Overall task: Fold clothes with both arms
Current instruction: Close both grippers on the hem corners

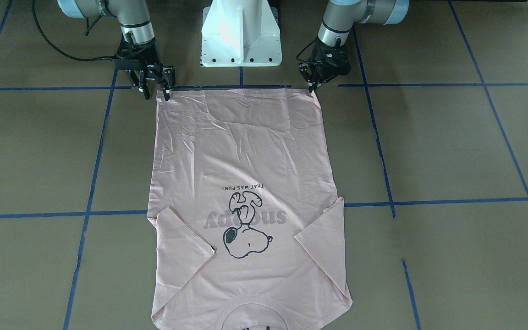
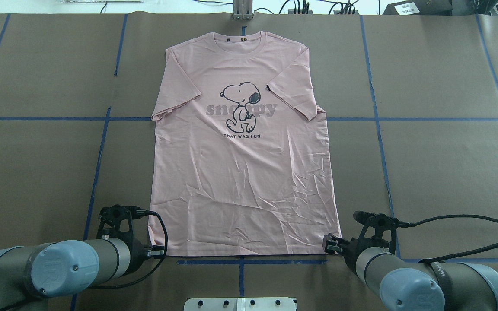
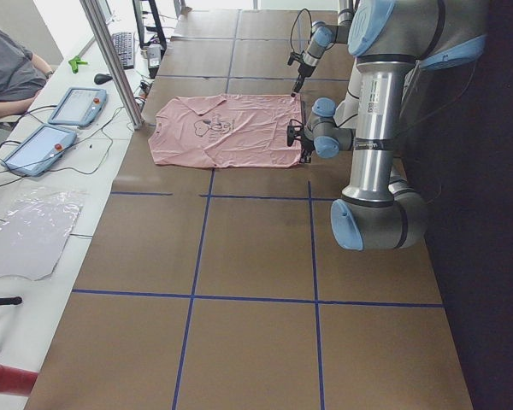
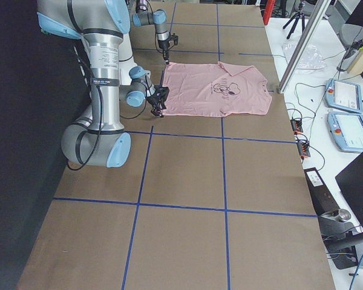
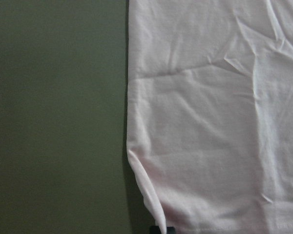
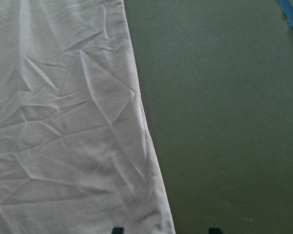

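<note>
1. Front-facing view: the pale pink T-shirt (image 1: 245,151) lies flat and print up on the brown table (image 1: 452,146). Its hem is toward the white pedestal base (image 1: 241,36) and its collar is at the far side.
2. Same view: my right gripper (image 1: 157,95) sits at the right hem corner with its jaws spread apart. My left gripper (image 1: 312,87) has its jaws drawn together on the left hem corner.
3. Overhead view: the shirt is centred between the arms and the dog print (image 2: 242,106) reads upright. Each gripper is at its own near hem corner.
4. Exterior left view: the shirt is far up the table and a seated person (image 3: 8,73) is at the side bench. I can't judge the jaws here.
5. Exterior right view: same layout, with a tablet (image 4: 351,130) on the white bench.
6. Left wrist view: the hem corner rises in a ridge into a dark fingertip (image 5: 161,229) at the bottom edge.
7. Right wrist view: two fingertips (image 6: 117,229) are well apart, one over the cloth and one over bare table, straddling the shirt's side edge.
</note>
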`<state>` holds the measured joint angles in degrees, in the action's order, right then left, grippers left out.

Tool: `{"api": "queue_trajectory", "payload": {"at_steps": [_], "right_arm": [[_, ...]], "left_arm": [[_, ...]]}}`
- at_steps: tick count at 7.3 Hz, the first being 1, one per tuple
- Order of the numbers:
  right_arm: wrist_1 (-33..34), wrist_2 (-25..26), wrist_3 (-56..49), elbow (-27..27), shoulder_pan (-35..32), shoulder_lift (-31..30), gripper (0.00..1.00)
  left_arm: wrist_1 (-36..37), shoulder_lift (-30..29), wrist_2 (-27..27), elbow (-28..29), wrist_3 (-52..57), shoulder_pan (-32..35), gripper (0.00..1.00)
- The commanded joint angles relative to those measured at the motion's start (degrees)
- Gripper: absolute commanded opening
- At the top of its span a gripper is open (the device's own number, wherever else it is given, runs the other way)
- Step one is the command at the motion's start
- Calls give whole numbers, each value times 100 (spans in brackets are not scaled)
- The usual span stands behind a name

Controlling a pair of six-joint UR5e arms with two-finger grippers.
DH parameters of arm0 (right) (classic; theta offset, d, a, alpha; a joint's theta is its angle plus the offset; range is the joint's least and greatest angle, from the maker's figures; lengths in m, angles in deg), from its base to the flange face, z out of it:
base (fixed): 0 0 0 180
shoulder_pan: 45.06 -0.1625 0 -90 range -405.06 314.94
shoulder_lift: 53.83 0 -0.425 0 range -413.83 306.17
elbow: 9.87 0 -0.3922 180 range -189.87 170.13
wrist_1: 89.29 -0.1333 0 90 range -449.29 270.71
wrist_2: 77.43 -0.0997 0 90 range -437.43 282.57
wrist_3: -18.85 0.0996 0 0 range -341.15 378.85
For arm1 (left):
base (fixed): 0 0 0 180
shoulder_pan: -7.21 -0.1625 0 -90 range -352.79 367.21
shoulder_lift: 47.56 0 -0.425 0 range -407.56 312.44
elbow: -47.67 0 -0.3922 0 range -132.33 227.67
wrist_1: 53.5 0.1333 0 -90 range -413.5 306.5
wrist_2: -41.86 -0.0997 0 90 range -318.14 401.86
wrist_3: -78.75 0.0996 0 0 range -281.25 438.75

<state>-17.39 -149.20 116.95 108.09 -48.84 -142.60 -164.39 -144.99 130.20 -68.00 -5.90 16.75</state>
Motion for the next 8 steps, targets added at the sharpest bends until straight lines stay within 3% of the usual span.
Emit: {"api": "queue_trajectory", "payload": {"at_steps": [1,2,3,4,7,8], "right_arm": [[0,5,77,-1,114,0,63],[0,5,112,-1,132,9,55],[0,5,217,-1,150,18,13],[0,23,218,-1,150,18,0],[18,85,192,113,141,18,0],[87,58,166,409,98,-17,0]], "left_arm": [[6,-3,-1,0,10,4,0],[6,-3,-1,9,10,13,0],[6,-3,-1,0,10,13,0],[6,-3,-1,-8,10,13,0],[6,-3,-1,-8,19,30,0],[24,-3,34,-148,71,56,0]]}}
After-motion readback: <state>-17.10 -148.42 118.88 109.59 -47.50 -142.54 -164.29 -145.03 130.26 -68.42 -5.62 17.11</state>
